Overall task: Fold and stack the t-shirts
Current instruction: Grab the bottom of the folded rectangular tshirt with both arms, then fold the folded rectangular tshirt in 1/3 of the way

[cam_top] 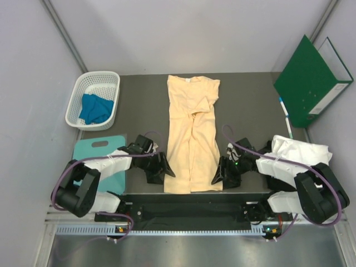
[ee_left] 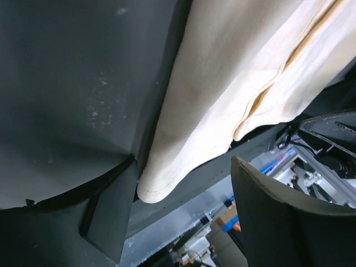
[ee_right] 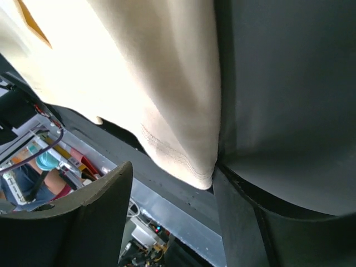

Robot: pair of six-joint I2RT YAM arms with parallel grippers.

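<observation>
My left claw [cam_top: 161,167] and right claw [cam_top: 222,169] stand open at the hem corners of the peach-yellow t-shirt [cam_top: 192,133], with nothing pinched yet.
It lies lengthwise down the centre of the overhead frame, collar at the top, hem at the bottom, sides folded in to a narrow strip. I judge it soft, light and limp, likely to sag, so I'd grip the doubled hem corners. It is pale, plain and lightly creased.

**No legible writing**

No word, number or logo can be read in any view. The green folder [cam_top: 306,83] has a white label on its spine, and the coloured clutter [ee_right: 47,161] below the table's near edge is too blurred to read.
</observation>
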